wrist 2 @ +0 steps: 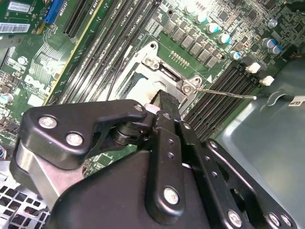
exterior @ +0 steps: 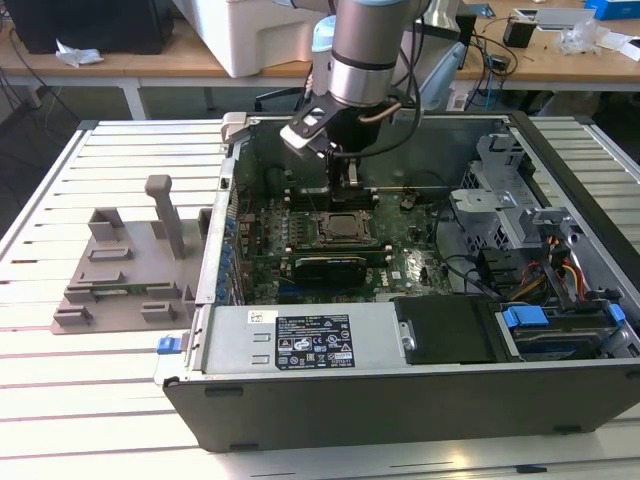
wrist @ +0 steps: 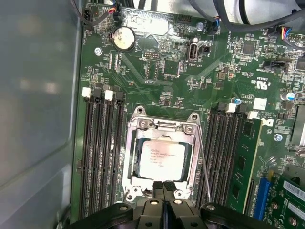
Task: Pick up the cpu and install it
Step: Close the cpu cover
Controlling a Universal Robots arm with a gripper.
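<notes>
The cpu (wrist: 161, 153) lies flat inside the socket (wrist: 129, 157) on the green board (wrist: 157, 67), its silver top showing. The pincer (wrist: 164, 186) hangs at the socket's edge just beside the cpu, fingertips pressed together. Black memory slots (wrist: 101, 152) flank the socket, and a coin cell (wrist: 125, 37) sits well apart.

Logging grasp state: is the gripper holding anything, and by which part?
Nothing is held. The gripper is shut and empty at the edge of the socket, in which the cpu lies.
</notes>
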